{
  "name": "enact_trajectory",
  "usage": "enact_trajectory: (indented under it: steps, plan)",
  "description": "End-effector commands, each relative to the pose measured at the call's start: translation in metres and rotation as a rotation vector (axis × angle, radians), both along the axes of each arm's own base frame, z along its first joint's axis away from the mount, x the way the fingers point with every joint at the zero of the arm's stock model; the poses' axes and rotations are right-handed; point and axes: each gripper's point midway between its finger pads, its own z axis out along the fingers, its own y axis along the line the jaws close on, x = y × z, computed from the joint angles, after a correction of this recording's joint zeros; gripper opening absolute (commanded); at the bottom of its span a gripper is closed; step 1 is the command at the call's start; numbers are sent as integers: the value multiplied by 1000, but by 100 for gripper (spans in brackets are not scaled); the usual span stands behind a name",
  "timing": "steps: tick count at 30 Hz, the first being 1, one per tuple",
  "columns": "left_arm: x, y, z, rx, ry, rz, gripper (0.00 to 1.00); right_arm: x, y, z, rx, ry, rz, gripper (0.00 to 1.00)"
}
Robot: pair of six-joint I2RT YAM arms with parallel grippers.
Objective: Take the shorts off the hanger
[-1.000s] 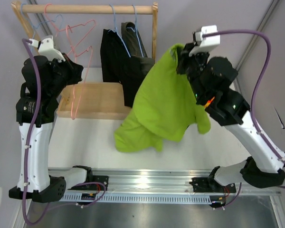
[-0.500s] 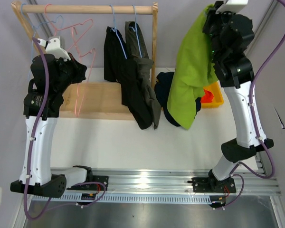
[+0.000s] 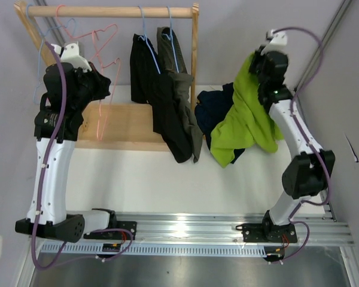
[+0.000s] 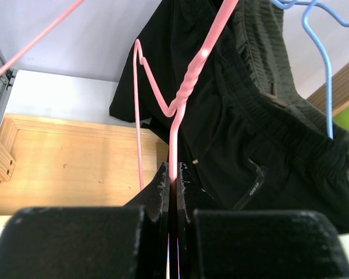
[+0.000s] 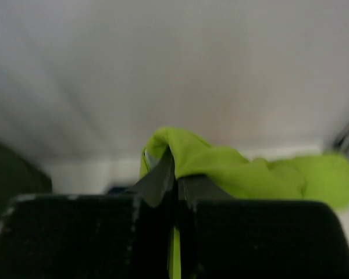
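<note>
My right gripper (image 3: 258, 64) is shut on the lime green shorts (image 3: 245, 119), which hang from it at the back right. They drape over the navy blue shorts (image 3: 216, 103) lying on the table. In the right wrist view the gripper (image 5: 175, 168) pinches a fold of the lime fabric (image 5: 244, 171). My left gripper (image 3: 102, 89) is shut on the wire of an empty pink hanger (image 3: 103, 57). The left wrist view shows this gripper (image 4: 173, 174) on the pink hanger (image 4: 189, 87). The black shorts (image 3: 145, 78) and olive-grey shorts (image 3: 180, 78) hang on blue hangers (image 3: 170, 36). The orange shorts are hidden.
A wooden rail (image 3: 110, 11) on a wooden stand with a flat base (image 3: 125, 122) stands at the back left. Another pink hanger and an empty blue hanger (image 3: 42, 33) hang at its left end. The black shorts (image 4: 221, 116) hang just beyond my left fingers.
My right arm swung the lime green shorts from the table's middle up and to the right, then lowered them over the navy shorts. My left arm shifted slightly, still holding the pink hanger.
</note>
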Motion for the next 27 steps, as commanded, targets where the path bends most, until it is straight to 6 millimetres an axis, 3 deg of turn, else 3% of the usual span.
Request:
enact_trajectory:
  steps: [1, 2, 5, 6, 7, 8, 9, 14, 15, 16, 18, 21, 25, 26, 27]
  plan:
    - [9, 1, 23, 14, -64, 4, 0, 21, 24, -86, 130, 84, 107, 0]
    - [9, 1, 28, 14, -72, 4, 0, 27, 29, -112, 139, 130, 124, 0]
    - [13, 0, 33, 16, -80, 3, 0, 30, 38, -163, 175, 256, 153, 0]
    - [14, 0, 33, 16, -82, 3, 0, 29, 43, -173, 183, 291, 172, 5]
    - [14, 0, 37, 17, -88, 1, 0, 26, 49, -179, 195, 314, 205, 20]
    - [15, 0, 40, 17, -91, 3, 0, 20, 54, -195, 209, 347, 225, 52]
    - [17, -1, 49, 14, -109, 2, 0, 14, 57, -196, 218, 348, 241, 99]
    - [21, 5, 69, 25, -135, 33, 0, -19, 60, -213, 257, 373, 251, 99]
    - [20, 5, 80, 24, -157, 33, 0, -31, 60, -232, 261, 407, 249, 99]
    - [25, 4, 84, 22, -164, 28, 0, -38, 58, -219, 266, 373, 253, 99]
    - [24, 2, 104, 10, -199, 22, 0, -57, 59, -219, 260, 370, 250, 99]
    - [50, -3, 100, 3, -179, 15, 0, -82, 58, -208, 244, 348, 234, 99]
    - [68, -2, 104, 11, -199, 28, 0, -112, 57, -192, 223, 322, 223, 100]
    - [80, -1, 98, 17, -188, 37, 0, -124, 53, -168, 227, 267, 215, 99]
    - [85, -1, 98, 15, -190, 37, 0, -133, 51, -160, 227, 251, 215, 99]
